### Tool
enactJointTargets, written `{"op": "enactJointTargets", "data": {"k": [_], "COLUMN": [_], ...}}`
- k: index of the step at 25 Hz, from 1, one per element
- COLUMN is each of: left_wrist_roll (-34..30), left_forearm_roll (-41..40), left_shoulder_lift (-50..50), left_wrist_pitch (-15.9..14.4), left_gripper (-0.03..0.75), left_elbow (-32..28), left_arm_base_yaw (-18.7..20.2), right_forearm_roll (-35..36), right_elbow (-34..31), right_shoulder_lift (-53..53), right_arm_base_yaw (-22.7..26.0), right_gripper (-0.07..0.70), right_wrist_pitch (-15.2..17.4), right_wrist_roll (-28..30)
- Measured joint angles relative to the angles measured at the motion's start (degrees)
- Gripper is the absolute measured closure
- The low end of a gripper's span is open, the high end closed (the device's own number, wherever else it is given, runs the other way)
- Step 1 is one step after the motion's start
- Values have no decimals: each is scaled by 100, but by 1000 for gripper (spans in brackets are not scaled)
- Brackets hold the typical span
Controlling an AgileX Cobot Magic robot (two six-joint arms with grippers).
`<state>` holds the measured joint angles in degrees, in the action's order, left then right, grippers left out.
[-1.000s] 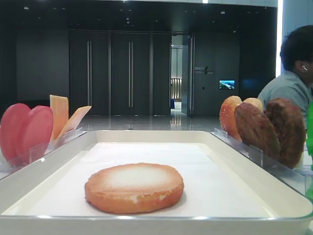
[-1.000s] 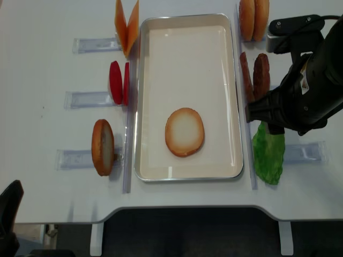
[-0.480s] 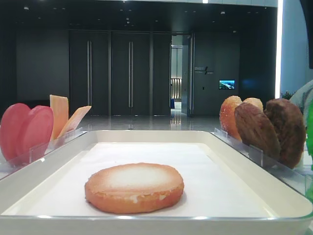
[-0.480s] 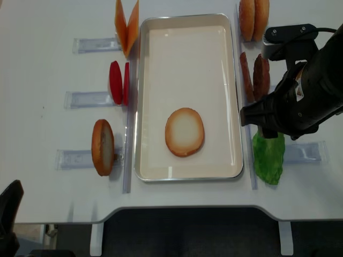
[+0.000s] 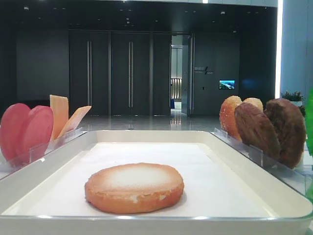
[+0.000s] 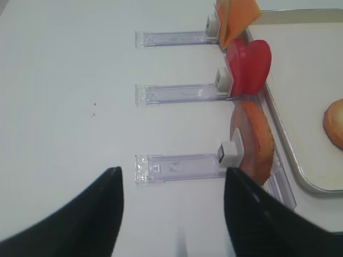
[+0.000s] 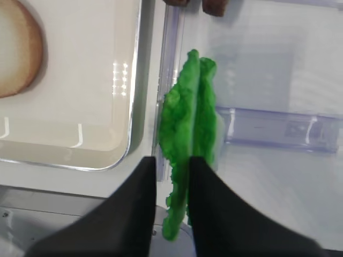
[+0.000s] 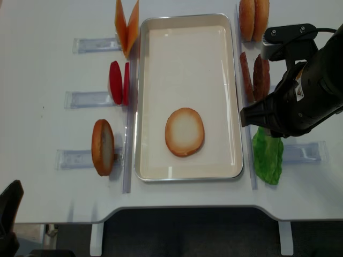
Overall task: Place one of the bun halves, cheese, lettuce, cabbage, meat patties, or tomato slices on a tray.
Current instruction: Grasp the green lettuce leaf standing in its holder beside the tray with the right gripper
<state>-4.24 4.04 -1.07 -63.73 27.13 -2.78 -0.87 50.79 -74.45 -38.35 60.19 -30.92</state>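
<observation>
Bench (image 8: 48, 48) surface, white, carries everything around the white tray (image 8: 188, 32), which serves as the landmark. At the bottom left corner of the overhead view the left tool (image 6: 172, 211) hangs well apart from the tray, its two dark fingers spread wide with nothing between them. Left of the tray, standing on edge in clear holders, are the cheese (image 8: 127, 25) at the far end, the tomato slices (image 8: 118, 82) midway, and one bun half (image 8: 102, 147) nearest. On the tray's floor a second bun half (image 8: 184, 131) lies flat, pale face up. Right of the tray stand two more bun halves (image 8: 253, 19) at the far end, then the meat patties (image 8: 256, 76). Nearest on that side the lettuce (image 7: 190, 134) stands on edge just beside the tray's rim, and the right tool (image 7: 172, 184) has its fingers closed in on the leaf's near edge, one on each face.
</observation>
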Motion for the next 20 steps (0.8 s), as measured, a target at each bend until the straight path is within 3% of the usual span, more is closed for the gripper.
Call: {"op": "enactJointTargets", "data": {"k": [8,20], "left_wrist_roll": [0,49], "left_forearm_roll": [0,0], "left_shoulder_lift": [0,0], "left_wrist_pitch": [0,0], "left_gripper": [263,263], "left_elbow": [0,0], "left_arm_base_yaw": [0,0], "right_forearm_roll": [-165,87], "right_elbow": [0,80], "right_shoulder_lift": [0,0], "right_arm_base_yaw": [0,-7], "right_gripper": [608,614], "right_wrist_pitch": [122,300], "right_wrist_roll": [0,11]}}
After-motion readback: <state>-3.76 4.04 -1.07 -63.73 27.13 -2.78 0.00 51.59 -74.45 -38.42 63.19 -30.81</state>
